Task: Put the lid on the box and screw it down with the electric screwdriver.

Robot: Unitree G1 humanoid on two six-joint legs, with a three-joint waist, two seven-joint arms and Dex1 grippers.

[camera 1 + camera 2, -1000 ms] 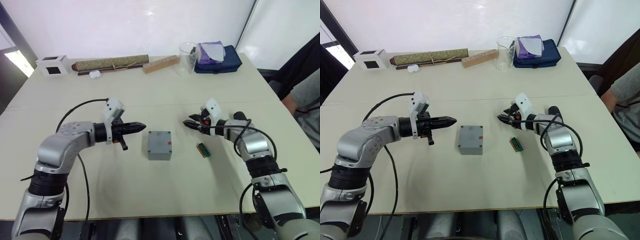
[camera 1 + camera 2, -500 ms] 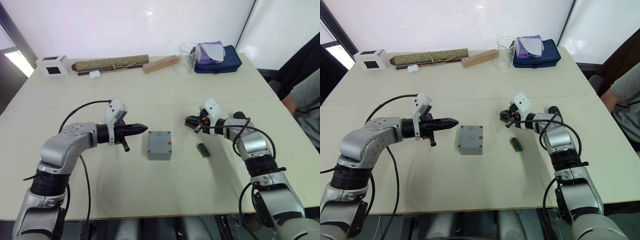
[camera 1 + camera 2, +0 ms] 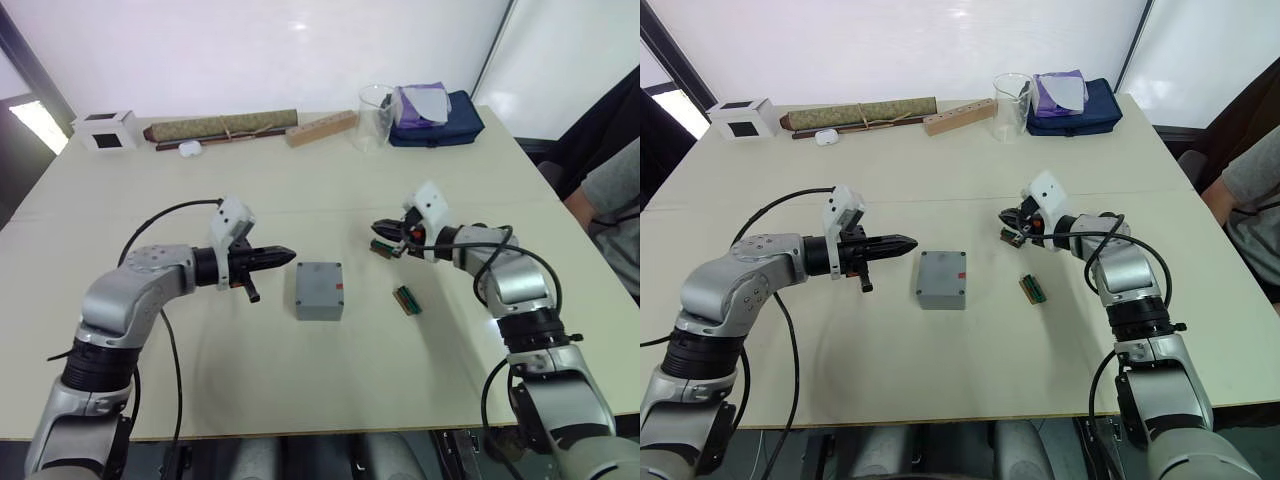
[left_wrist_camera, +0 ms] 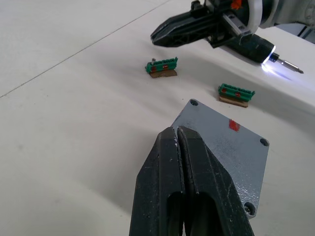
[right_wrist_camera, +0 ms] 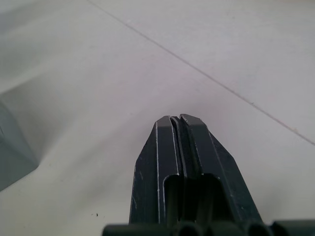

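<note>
Two hands flank the box (image 3: 319, 290), which sits mid-desk (image 3: 300, 390) between them. In the head views your left hand (image 3: 285, 256) points at the box from just beside its left edge, fingers pressed together on nothing. Your right hand (image 3: 378, 229) hovers further off, so the box lies to its left and nearer you; the left arm is the closer one. In the left wrist view the lid (image 4: 221, 147) looks already seated on the box, red mark up and corner holes open. Beyond it the right hand has its fingers together, and the electric screwdriver (image 4: 256, 46) runs along that hand's body, tip light on, bit aimed away from the box; how it is carried I cannot tell. Two green terminal pieces (image 4: 161, 66) lie near. In the right wrist view the fingers (image 5: 165, 147) meet, with a box corner at the edge. Against half a second ago, the right hand has risen slightly; left hand and box are unmoved.
</note>
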